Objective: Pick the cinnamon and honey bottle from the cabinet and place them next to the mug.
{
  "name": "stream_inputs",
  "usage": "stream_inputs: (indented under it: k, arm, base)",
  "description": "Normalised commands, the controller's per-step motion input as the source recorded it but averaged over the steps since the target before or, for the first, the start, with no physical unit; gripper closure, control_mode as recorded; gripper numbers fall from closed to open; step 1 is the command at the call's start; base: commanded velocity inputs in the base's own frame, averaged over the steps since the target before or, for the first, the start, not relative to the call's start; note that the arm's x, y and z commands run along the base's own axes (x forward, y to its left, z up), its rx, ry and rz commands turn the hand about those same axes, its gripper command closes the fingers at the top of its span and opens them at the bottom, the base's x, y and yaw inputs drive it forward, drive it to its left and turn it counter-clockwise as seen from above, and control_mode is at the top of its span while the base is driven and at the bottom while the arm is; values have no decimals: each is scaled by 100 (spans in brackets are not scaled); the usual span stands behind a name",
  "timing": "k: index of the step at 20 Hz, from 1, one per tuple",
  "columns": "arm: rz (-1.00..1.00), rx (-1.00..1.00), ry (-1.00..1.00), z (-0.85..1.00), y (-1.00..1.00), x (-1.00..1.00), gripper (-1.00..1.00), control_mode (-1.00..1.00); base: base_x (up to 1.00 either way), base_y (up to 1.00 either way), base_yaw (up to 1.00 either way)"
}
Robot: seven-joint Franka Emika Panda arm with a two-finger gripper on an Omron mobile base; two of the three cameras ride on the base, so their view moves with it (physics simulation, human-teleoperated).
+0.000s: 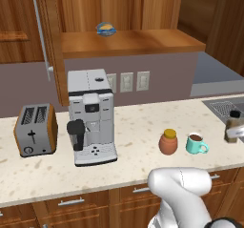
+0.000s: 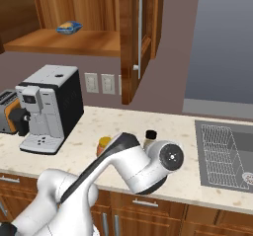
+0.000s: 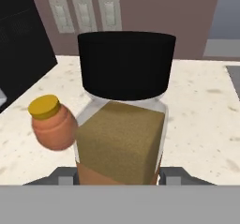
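Observation:
The cinnamon [image 3: 123,124], a slim bottle of brown powder with a black cap, stands upright between the fingers [image 3: 174,175] of my gripper [image 3: 119,175], which is shut on it. From the left base, the cinnamon [image 1: 233,123] and gripper [image 1: 236,134] are at the right edge, low over the counter, right of the teal mug [image 1: 196,144]. The squat orange honey bottle [image 1: 168,142] stands on the counter just left of the mug. The honey bottle [image 3: 52,123] also appears behind the cinnamon on its left. From the right base my arm hides the mug; the cinnamon cap [image 2: 150,135] and honey lid [image 2: 104,143] peek out. The cabinet [image 1: 128,41] shelf is above.
A coffee machine [image 1: 90,117] and a toaster [image 1: 35,129] stand on the counter to the left. A sink [image 2: 225,153] lies to the right. A small blue and yellow packet [image 1: 106,29] lies on the cabinet shelf. The open cabinet door [image 2: 133,37] hangs over the counter.

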Motion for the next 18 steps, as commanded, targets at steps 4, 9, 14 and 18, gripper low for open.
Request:
stream_inputs:
  k: [4,9,14,18]
  arm:
    - [26,0,3,-16,-18,23,100,-100]
    - [30,0,0,-12,-9,5,100,-100]
    - [29,0,0,-8,-6,9,100,-100]
    - [14,0,0,-8,-3,41,100,-100]
  base:
    - [0,0,0]
    - [0,0,0]
    - [0,0,0]
    - [0,0,0]
